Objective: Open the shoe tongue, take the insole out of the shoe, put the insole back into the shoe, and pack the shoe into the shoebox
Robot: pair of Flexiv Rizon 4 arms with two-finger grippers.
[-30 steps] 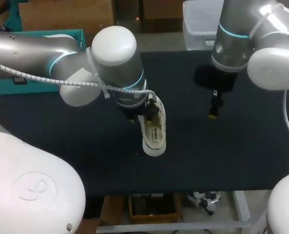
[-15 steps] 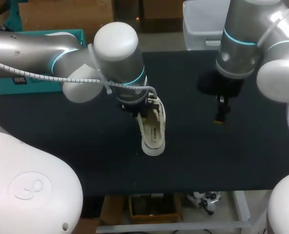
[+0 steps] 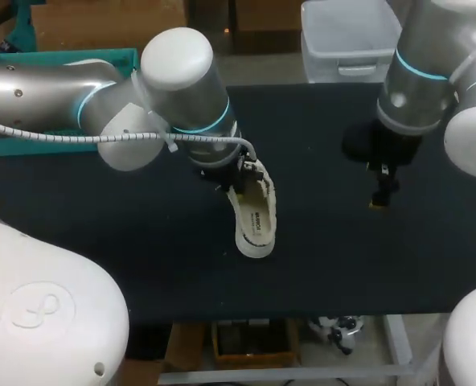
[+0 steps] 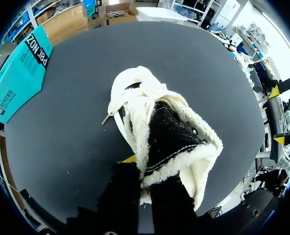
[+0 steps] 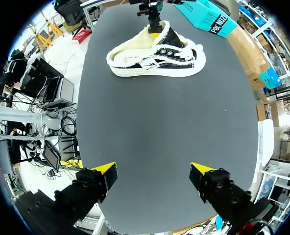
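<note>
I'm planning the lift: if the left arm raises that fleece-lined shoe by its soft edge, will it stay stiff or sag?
The fleece edge in the left gripper looks soft, so it would probably stretch and let the shoe dangle. The flat rubber sole looks stiffer, likely sliding, not rolling, if pushed.

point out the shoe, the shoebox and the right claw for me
shoe (image 3: pixel 254 223): head view, middle of its pale inside.
shoebox (image 4: pixel 17 73): left wrist view, on its teal face.
right claw (image 5: pixel 152 172): right wrist view, midway between its open yellow tips.
</note>
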